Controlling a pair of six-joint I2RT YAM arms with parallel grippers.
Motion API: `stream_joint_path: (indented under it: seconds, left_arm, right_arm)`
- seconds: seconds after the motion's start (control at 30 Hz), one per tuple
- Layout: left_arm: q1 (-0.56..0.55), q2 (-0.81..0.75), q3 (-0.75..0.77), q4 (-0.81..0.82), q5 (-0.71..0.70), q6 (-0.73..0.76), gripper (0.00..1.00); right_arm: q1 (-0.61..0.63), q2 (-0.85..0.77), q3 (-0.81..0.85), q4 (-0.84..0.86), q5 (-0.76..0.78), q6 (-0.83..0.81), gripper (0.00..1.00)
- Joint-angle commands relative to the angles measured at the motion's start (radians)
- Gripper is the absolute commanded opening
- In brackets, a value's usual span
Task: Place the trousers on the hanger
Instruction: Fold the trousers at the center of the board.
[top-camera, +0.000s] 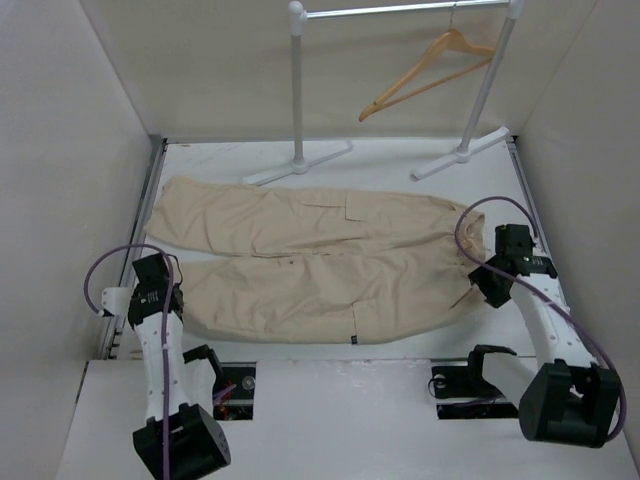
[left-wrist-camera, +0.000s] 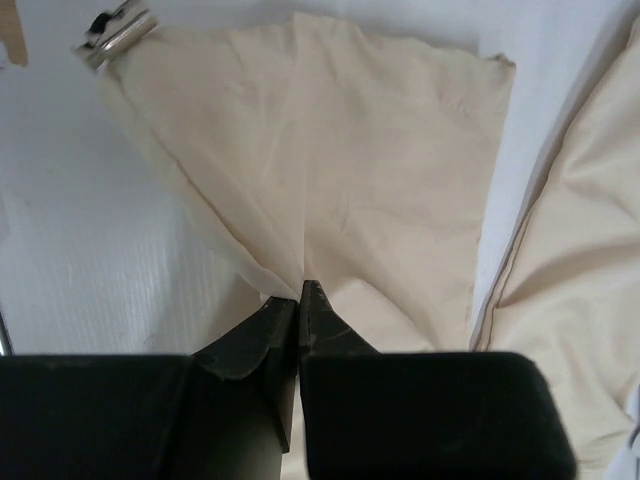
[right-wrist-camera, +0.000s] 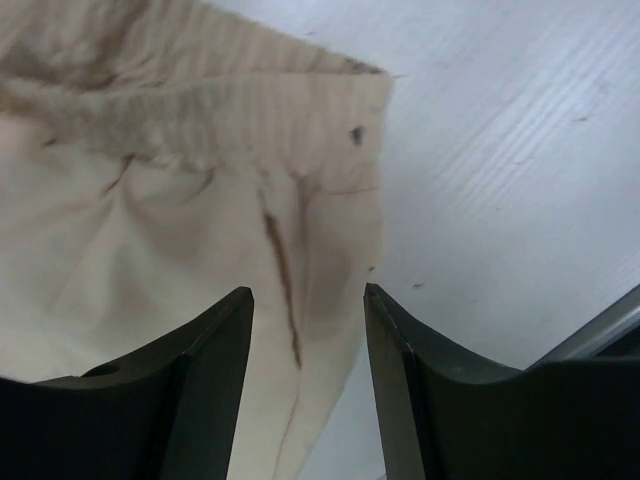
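Note:
The beige trousers lie flat across the table, legs pointing left, waist at the right. The wooden hanger hangs by its hook from the rail at the back right. My left gripper is at the near leg's hem; in the left wrist view the gripper is shut, pinching a fold of the trouser cloth. My right gripper is at the waist end; in the right wrist view the gripper is open, its jaws standing on either side of the waistband edge.
A white-and-silver clothes rail stands at the back on two flat feet. White walls close in the table on the left, right and back. A metal clip shows at the top left of the left wrist view.

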Motion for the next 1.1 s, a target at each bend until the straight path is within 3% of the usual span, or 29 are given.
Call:
stream_joint_path:
  seconds: [0.0, 0.23, 0.4, 0.5, 0.53, 0.6, 0.8, 1.07]
  left_arm:
    - [-0.03, 0.018, 0.007, 0.003, -0.029, 0.008, 0.01]
    - [-0.05, 0.082, -0.005, 0.062, -0.032, 0.022, 0.01]
    - [-0.052, 0.121, -0.008, 0.097, -0.032, 0.021, 0.01]
    - [-0.041, 0.13, -0.005, 0.102, -0.033, 0.027, 0.01]
    - [-0.036, 0.134, 0.001, 0.102, -0.036, 0.031, 0.01]
    - [-0.029, 0.138, 0.019, 0.1, -0.046, 0.043, 0.0]
    - [-0.024, 0.139, 0.129, 0.089, -0.121, 0.105, 0.0]
    - [-0.075, 0.329, 0.399, 0.105, -0.237, 0.214, 0.0]
  right_arm:
    - [-0.069, 0.028, -0.041, 0.005, 0.022, 0.058, 0.53]
    - [0.0, 0.046, -0.055, 0.002, 0.066, 0.121, 0.49]
    - [0.057, 0.162, -0.072, 0.078, 0.039, 0.17, 0.47]
    - [0.066, 0.233, -0.075, 0.123, 0.007, 0.194, 0.28]
    - [0.067, 0.239, -0.063, 0.12, 0.013, 0.197, 0.11]
    - [0.071, 0.188, -0.032, 0.1, 0.04, 0.188, 0.02]
    - [0.043, 0.022, 0.092, 0.048, 0.08, 0.081, 0.02]
    - [0.055, 0.061, 0.267, 0.095, 0.071, 0.032, 0.03]
